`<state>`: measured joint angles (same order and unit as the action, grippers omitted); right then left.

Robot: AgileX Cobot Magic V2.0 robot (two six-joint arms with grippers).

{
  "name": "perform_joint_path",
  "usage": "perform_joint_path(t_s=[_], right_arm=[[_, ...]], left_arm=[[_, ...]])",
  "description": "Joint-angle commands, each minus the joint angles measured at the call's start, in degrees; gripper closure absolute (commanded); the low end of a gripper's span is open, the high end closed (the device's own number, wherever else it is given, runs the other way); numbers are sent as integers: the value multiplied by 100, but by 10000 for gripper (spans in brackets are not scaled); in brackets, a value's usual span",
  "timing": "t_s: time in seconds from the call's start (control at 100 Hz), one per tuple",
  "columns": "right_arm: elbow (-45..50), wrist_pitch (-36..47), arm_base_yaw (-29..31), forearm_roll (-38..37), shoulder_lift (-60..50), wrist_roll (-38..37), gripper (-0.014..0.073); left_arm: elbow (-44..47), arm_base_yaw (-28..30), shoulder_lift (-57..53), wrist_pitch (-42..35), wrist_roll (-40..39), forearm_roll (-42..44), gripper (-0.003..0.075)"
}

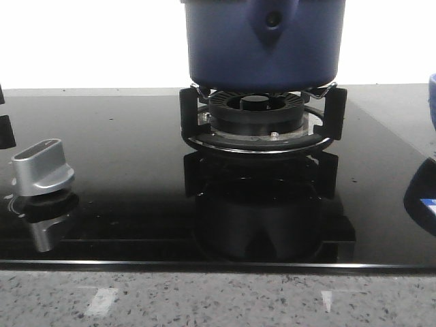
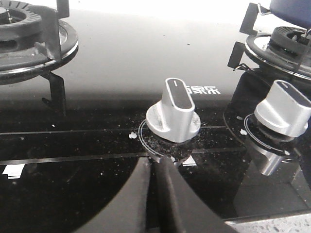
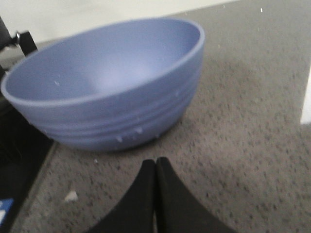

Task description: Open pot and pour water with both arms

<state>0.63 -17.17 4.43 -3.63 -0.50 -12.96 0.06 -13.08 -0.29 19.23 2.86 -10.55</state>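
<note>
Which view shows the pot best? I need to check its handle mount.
The front view: the pot sits on the burner stand, handle mount facing the camera. The left wrist view catches only a corner; the right wrist view shows none.

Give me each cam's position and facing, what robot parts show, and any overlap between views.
Front: low over the counter edge, facing forward at the pot on its burner; no robot parts in view.
Left wrist: on the left arm, looking down at the stove knob; left tool shut.
Right wrist: on the right arm, facing the blue bowl on the counter; right tool shut.
Shared: the pot's burner appears in the front and left wrist views.
</note>
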Motion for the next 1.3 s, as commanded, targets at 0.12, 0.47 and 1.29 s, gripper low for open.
perform_joint_path(t_s=[0.12,0.47,1.29], right_arm=[[143,-101,35,-74,-117,68,668],[143,-90,35,-74,-117,68,668],[143,-90,35,-74,-117,68,668]], left_arm=[[178,6,-91,-205,-57,-16,740],[178,6,-91,-205,-57,-16,740],[178,6,-91,-205,-57,-16,740]])
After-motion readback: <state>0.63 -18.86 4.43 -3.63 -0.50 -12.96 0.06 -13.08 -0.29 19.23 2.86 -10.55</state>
